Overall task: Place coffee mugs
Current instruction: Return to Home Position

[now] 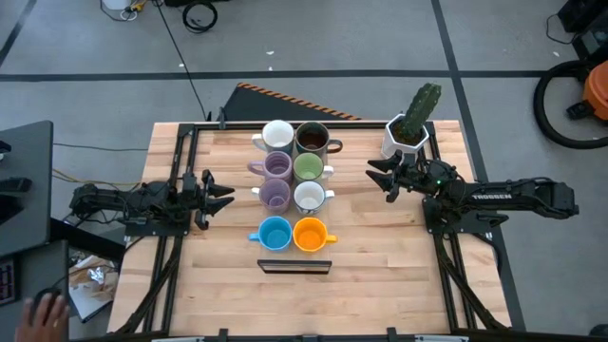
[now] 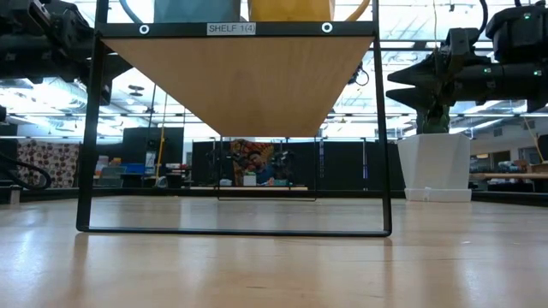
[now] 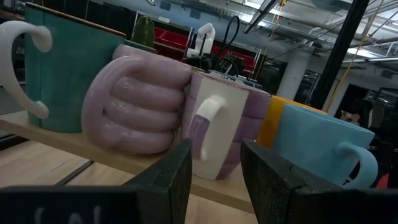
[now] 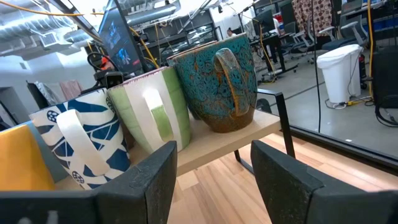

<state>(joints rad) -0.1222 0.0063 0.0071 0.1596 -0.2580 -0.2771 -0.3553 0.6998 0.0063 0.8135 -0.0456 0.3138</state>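
Left gripper [image 1: 226, 193] fingers parted, empty | right gripper [image 1: 378, 179] fingers parted, empty | eight mugs [image 1: 309, 197] on shelf [image 2: 240, 77], between both grippers, just ahead of fingertips | risk: a sloppy pull-back swing clips a handle and topples mugs.

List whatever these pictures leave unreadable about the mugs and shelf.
- High view: seen from straight above, the mugs show rims and handles, not their sides; only a person's hand shows, the rest out of frame.
- Low view: the shelf board hides the mugs; only the bases of the blue mug and orange mug show, cut by the top edge.
- Left wrist view: the blue mug covers most of the orange mug.
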